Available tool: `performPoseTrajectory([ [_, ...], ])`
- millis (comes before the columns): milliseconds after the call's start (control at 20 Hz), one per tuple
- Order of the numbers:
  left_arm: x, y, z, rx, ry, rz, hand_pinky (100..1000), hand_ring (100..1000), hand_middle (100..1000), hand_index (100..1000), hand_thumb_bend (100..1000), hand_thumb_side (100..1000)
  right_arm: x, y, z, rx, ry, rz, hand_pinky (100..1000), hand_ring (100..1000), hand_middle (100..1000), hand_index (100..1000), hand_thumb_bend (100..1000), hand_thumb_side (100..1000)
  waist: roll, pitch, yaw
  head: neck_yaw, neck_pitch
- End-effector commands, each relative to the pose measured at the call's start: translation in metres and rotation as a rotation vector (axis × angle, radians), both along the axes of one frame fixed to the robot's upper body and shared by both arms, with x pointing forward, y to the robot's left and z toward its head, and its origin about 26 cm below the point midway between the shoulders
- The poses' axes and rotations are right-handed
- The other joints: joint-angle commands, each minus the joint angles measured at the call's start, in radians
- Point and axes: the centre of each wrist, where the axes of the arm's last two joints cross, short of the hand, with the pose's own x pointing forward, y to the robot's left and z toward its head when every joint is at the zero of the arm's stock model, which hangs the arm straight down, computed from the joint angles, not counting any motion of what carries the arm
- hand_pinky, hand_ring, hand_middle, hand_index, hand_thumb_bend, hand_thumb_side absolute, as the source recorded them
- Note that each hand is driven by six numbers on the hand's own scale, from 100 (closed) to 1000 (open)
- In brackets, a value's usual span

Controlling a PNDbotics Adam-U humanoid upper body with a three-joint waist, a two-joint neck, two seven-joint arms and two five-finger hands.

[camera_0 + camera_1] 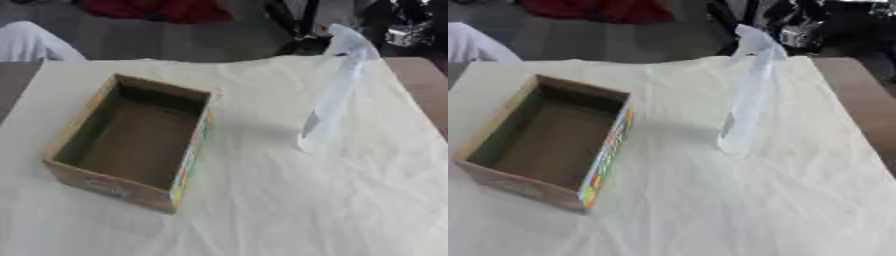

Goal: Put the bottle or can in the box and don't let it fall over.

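**Bottle upright, box empty, no hand in sight**

Since neither of the robot's hands shows in either eye view, I cannot tell whether they are open or closed — nothing is being held within the pictures, and the work looks not yet begun.

The task's thing is a tall, slim, pale translucent bottle (331, 100) with a spray-type head at its top. It stands upright on the white cloth (289, 210) that covers the table, toward the far right, and in these views it appears to lean only because the camera looks down at it from an angle. It stands by itself, touched by nothing.

The cardboard box (131, 142) sits to the left of the bottle, well apart from it, open side up with its inside bare — a ready target. Its long axis runs roughly away from the robot, and a strip of bright colour runs down the side facing the bottle.

The layout likely favours the right hand: the bottle is on that side, with open cloth between it and the box. Being tall on a narrow base, the bottle will probably tip easily, so a grasp around the body and a straight set-down seem wise. The wrinkled cloth may add wobble.
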Motion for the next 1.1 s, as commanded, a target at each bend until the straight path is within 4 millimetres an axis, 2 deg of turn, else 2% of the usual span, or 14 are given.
performPoseTrajectory([
  [50, -0.001, 0.0, 0.0112, 0.036, -0.032, -0.011, 844, 595, 678, 726, 100, 763, -0.0029, -0.0015, 0.0107, -0.016, -0.037, -0.026, 799, 814, 812, 892, 100, 646, 0.0, -0.01, 0.001, -0.004, -0.013],
  [1100, -0.0006, -0.0008, 0.0114, 0.036, -0.033, -0.011, 844, 593, 678, 722, 100, 767, 0.0035, 0.0037, 0.0074, -0.037, -0.026, -0.056, 798, 834, 839, 911, 100, 688, -0.002, 0.003, 0.006, -0.011, -0.025],
])
